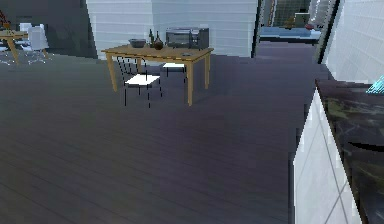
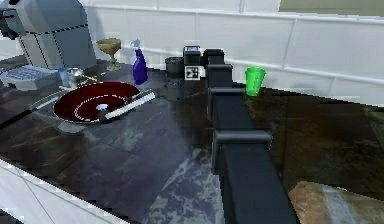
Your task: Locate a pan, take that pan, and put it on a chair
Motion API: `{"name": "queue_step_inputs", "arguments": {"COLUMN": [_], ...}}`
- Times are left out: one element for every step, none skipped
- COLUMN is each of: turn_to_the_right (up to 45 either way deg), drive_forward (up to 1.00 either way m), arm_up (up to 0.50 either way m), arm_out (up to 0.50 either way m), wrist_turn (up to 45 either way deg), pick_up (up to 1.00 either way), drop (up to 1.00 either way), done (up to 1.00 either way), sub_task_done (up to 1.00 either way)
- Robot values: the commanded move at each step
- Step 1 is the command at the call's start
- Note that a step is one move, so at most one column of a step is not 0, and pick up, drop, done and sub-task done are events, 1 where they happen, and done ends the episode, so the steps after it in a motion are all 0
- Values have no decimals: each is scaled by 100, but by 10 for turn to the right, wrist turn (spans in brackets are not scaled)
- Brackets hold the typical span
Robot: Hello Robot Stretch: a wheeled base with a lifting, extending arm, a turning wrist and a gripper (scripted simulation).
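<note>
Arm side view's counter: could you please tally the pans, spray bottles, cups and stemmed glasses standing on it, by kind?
pan, dark red: 1
spray bottle, blue: 1
cup, green: 1
stemmed glass: 1
Total: 4

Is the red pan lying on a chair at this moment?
No, the red pan lies on the dark counter, near a blue spray bottle.
</note>
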Motion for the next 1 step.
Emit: {"name": "queue_step_inputs", "arguments": {"turn_to_the_right": [0], "drive_forward": [0], "arm_up": [0], "arm_out": [0], "wrist_turn": [-450], "pick_up": [0], "drop": [0], "done": [0], "sub_task_done": [0]}}
